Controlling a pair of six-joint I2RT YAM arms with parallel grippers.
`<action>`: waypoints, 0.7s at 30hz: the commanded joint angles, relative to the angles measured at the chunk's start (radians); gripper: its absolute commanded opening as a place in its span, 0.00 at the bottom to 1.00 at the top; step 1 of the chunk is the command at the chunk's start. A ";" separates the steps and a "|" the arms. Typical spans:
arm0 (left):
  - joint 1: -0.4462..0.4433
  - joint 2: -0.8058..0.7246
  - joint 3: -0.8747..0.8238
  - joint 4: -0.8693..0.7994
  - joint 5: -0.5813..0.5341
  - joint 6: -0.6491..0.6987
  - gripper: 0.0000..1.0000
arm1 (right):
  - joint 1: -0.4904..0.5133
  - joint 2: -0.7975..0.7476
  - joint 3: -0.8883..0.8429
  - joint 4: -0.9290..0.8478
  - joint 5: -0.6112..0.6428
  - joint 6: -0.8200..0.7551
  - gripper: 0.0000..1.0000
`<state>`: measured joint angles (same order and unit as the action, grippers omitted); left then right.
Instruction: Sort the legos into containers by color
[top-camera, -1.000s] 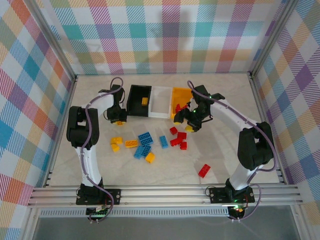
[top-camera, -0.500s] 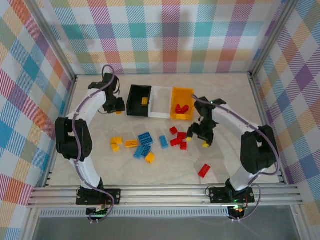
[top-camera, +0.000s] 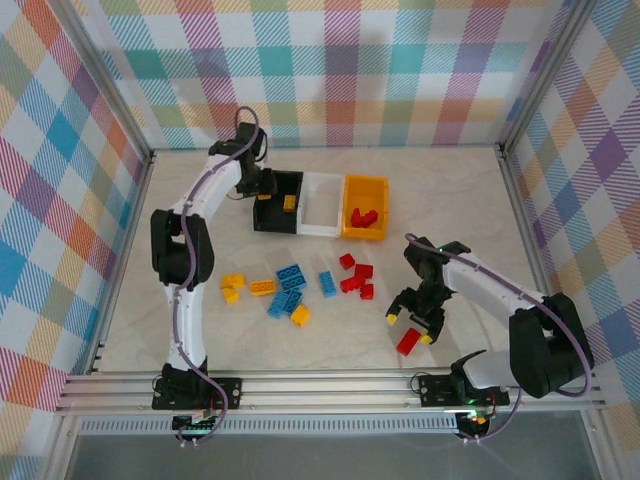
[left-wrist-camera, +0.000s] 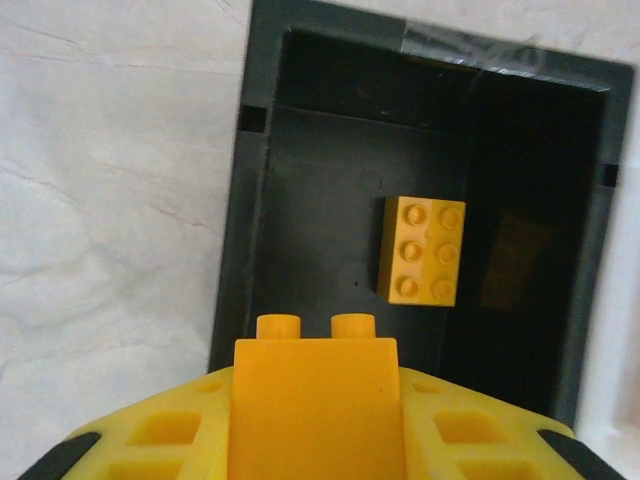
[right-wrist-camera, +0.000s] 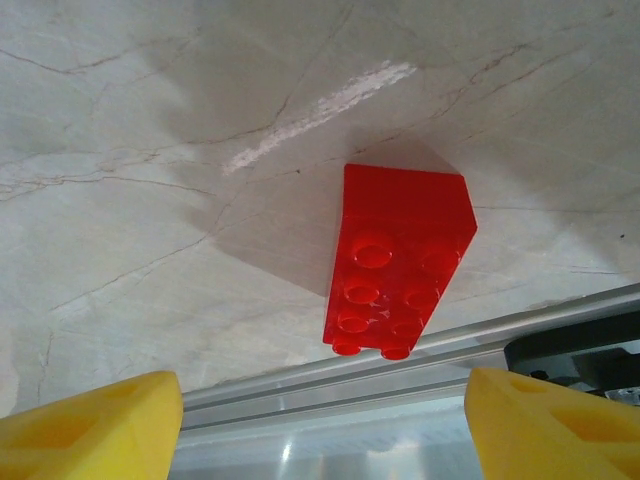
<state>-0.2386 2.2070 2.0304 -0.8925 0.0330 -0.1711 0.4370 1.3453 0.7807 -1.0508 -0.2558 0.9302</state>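
Both arms have travelled since the earlier frames. The left one has swung from beside the containers to above the black bin (top-camera: 268, 212), and the right one has drawn back from the red cluster toward the front rail (right-wrist-camera: 350, 380).

The left gripper (top-camera: 262, 186) has its yellow fingers (left-wrist-camera: 160, 440) clamped on a yellow brick (left-wrist-camera: 315, 400), one on each side. The brick's two visible studs point away from the wrist, toward the bin. Its near end is cut off by the picture's edge, so I cannot tell how its long axis runs. Just beyond it is the bin's open inside, where another yellow brick (left-wrist-camera: 422, 250) lies flat with its studs up. This brick looks ready to be dropped, so yellow seems to belong in the black bin.

The right gripper (top-camera: 409, 328) hangs with its fingers (right-wrist-camera: 90, 425) well apart and holding nothing, over a lone red brick (right-wrist-camera: 400, 265) that lies on the table near the rail. The brick's studs face up and its long axis runs away from the rail, across the line between the fingers. Closing would therefore pinch its narrow width.

Farther out, red bricks (top-camera: 365, 216) already sit in the orange bin (top-camera: 365, 234). The white bin (top-camera: 320, 215) stands between the other two, and loose bricks (top-camera: 290, 285) still wait mid-table.
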 joint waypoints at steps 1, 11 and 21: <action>-0.013 0.039 0.070 -0.041 -0.004 0.002 0.40 | 0.006 -0.013 -0.028 0.036 -0.026 0.057 0.75; -0.022 0.042 0.090 -0.055 0.013 0.002 0.57 | 0.011 0.065 -0.112 0.130 -0.059 0.079 0.74; -0.034 -0.119 -0.036 -0.077 0.026 -0.014 0.62 | 0.009 0.139 -0.135 0.187 -0.017 0.067 0.59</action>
<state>-0.2657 2.2024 2.0396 -0.9367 0.0372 -0.1688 0.4404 1.4544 0.6601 -0.8864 -0.2897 0.9890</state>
